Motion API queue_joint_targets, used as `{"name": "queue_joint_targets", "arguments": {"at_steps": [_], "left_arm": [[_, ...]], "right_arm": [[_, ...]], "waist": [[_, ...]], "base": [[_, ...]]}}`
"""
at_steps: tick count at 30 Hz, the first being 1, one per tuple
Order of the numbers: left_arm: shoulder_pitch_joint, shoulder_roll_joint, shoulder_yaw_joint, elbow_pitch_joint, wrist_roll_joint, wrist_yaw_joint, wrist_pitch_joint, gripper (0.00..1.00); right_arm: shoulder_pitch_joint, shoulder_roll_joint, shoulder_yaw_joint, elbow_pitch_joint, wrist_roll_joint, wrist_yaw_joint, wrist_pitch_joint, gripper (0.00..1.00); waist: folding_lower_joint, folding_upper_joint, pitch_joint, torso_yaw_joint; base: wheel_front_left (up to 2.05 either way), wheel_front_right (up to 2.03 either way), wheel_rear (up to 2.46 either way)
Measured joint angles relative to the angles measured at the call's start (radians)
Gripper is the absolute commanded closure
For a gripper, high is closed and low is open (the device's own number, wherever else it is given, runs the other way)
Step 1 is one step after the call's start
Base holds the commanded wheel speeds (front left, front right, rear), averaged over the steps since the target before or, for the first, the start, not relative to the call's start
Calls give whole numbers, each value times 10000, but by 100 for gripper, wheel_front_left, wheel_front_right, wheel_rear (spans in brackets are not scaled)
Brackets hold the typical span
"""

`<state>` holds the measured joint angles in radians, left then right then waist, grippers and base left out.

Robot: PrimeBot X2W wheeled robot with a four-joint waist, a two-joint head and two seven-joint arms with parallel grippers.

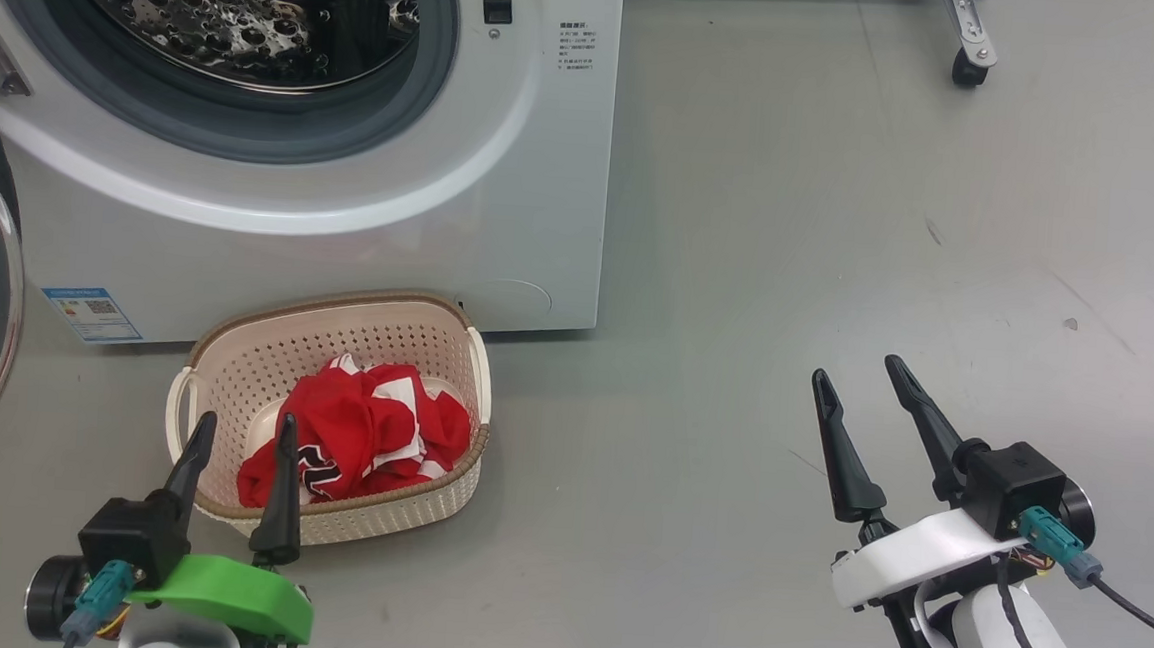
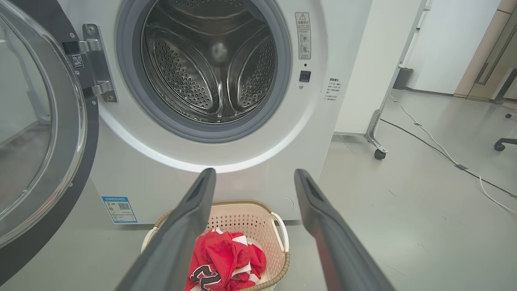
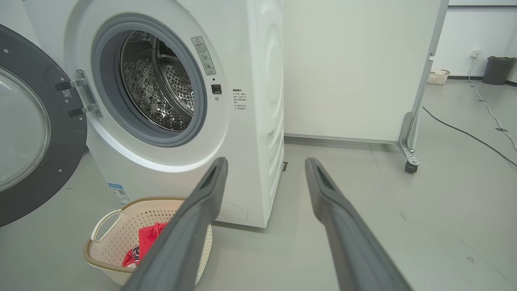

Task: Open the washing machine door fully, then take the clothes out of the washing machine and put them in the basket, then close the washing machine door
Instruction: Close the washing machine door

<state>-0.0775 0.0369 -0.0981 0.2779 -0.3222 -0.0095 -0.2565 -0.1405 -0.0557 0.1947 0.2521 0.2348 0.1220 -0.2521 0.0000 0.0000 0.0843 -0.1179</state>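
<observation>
Door [image 3: 68, 133] open, clothes [image 1: 360, 436] in basket [image 1: 336, 334], both grippers spread wide, holding nothing.
Head view: left gripper [image 1: 247, 417] and right gripper [image 1: 856, 367] well apart, clothes bunched in basket on floor just in front of washer [image 1: 341, 249]. Left wrist view: straight into drum [image 2: 214, 60], perforated steel and paddles, hinge left of mouth. Right wrist view: door partly in view, swung out left of mouth; caster frame [image 3: 408, 141] and cable [image 3: 464, 131] at right. Basket directly ahead of left gripper; clothes low between its fingers in left wrist view, contact unclear. Right gripper well apart to the right, over floor.
</observation>
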Motion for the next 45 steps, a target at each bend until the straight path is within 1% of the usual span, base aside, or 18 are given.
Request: {"name": "queue_joint_targets", "arguments": {"at_steps": [17,25,29,34,45], "left_arm": [[58,0,-29,-40,-17,44,0,0],[102,0,-355,-107,-33,44,0,0],[78,0,-453,-180,-182,63,0,0],[67,2,-573,-176,-267,188,0,0],[60,2,-640,-176,-351,410,0,0]], "right_arm": [[2,4,-4,2,0,0,0,0],[12,-15,-136,-127,-2,0,0,0],[12,-75,-140,-171,-19,0,0,0],[11,-100,-102,-226,-88,0,0,0],[10,-205,94,-245,-167,0,0,0]], "waist": [[0,0,8,38],[0,0,204,259],[0,0,324,538],[0,0,452,998],[0,0,590,2337]], "base": [[0,0,0],[0,0,0],[0,0,0],[0,0,0],[0,0,0]]}}
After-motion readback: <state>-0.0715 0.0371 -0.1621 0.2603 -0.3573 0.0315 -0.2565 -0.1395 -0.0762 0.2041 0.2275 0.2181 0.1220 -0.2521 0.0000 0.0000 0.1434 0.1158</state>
